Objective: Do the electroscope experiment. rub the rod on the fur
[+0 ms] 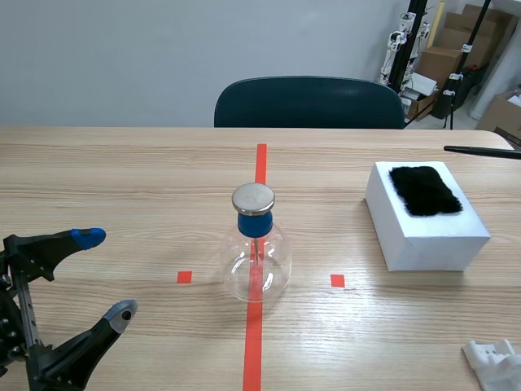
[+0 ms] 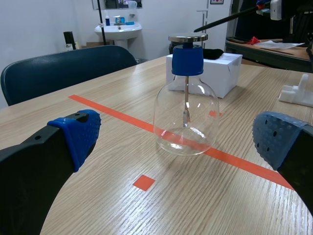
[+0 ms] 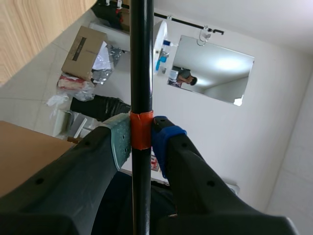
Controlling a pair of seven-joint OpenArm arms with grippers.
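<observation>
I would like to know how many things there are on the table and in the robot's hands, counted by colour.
Black: 2, the fur and the rod in the right hand.
White: 2, the box and the plastic piece at the table's near edge.
Clear glass: 1, the electroscope.
Total: 5.

The electroscope, a clear glass flask with a blue stopper and a flat metal disc, stands upright at frame centre on the red line. The fur (a shaggy black patch) lies flat atop a white block at centre right. The thin black rod pokes in almost level from the right edge, above the block.
</observation>
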